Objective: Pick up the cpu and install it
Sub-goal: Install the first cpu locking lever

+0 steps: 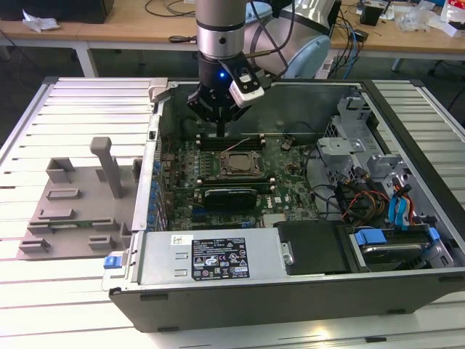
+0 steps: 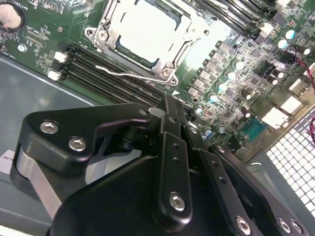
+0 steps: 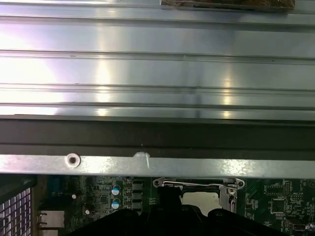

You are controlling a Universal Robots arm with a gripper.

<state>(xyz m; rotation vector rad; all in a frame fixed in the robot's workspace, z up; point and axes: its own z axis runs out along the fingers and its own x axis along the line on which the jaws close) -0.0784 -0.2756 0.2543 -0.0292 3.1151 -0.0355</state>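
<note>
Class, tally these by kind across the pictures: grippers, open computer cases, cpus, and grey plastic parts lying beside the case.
gripper: 1
computer case: 1
cpu: 1
grey plastic part: 1
Total: 4

A ribbed metal surface (image 3: 157,64) is catching bright glare in the first wrist view. Bordering it, a dark band (image 3: 157,137) is running straight across, and against that a pale metal rail (image 3: 197,166) is lying, carrying a small round hole (image 3: 73,160). Beyond the rail, the green motherboard (image 3: 98,201) is showing, with two blue-topped capacitors (image 3: 116,195) sitting near the rail. The socket (image 3: 199,191) is sitting just beside the rail, its pale centre showing within a metal frame. Black gripper parts (image 3: 167,219) are overlapping the socket's near edge.
</note>
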